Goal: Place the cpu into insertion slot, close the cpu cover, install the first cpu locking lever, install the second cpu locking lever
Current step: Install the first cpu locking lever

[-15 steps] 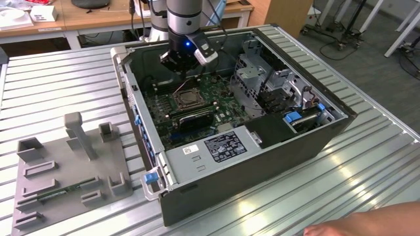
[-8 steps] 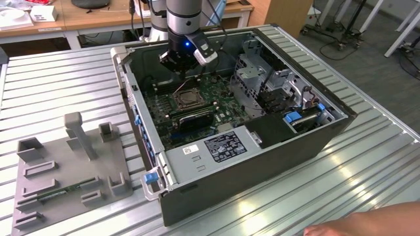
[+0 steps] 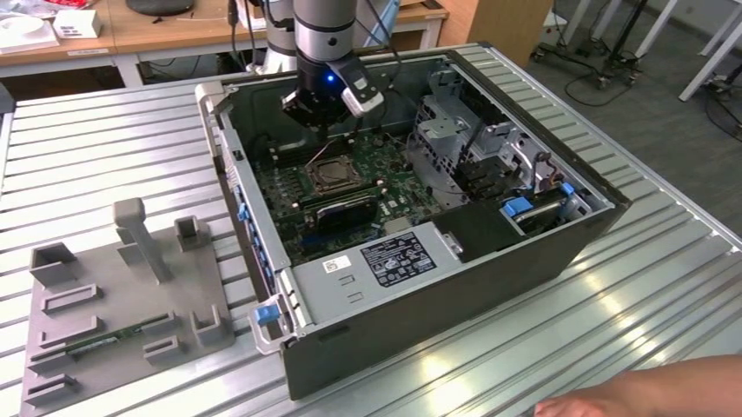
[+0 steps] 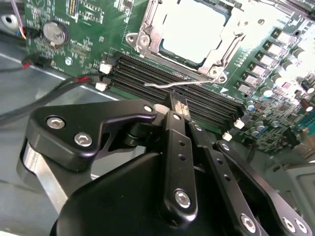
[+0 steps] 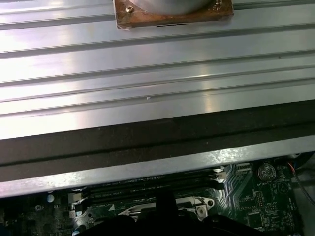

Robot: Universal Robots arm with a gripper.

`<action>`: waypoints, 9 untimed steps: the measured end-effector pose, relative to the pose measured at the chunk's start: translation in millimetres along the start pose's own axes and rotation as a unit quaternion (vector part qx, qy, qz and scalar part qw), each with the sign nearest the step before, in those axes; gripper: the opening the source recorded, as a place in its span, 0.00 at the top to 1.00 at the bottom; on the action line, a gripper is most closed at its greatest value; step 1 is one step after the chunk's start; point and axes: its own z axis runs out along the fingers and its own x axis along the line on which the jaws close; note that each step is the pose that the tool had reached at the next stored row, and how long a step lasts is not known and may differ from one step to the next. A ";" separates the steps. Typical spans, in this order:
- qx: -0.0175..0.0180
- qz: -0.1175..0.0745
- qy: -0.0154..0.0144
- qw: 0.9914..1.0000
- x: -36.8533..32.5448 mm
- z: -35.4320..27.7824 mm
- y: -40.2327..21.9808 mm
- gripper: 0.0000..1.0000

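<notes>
One locking lever (image 4: 162, 85) sits at your gripper's (image 4: 177, 105) tips, with the chip already seated.
Your jaws are drawn tight together, just beside the thin wire lever; they do not pinch it. In the second wrist view the cpu (image 4: 194, 29) lies at 12 o'clock from the tips, with the cpu cover (image 4: 146, 29) flat around it. In the exterior view, inside the open computer case (image 3: 383, 304), the insertion slot (image 3: 328, 175) lies at 6 o'clock from your gripper.
</notes>
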 end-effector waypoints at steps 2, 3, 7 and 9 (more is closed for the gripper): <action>0.001 0.015 -0.003 1.000 0.0 0.7 -0.1 0.90; 0.001 0.021 -0.005 1.000 0.0 1.2 -0.2 0.90; 0.001 0.040 -0.009 0.999 0.2 4.9 -0.9 0.90; 0.002 0.047 -0.011 0.999 0.2 6.6 -1.1 0.90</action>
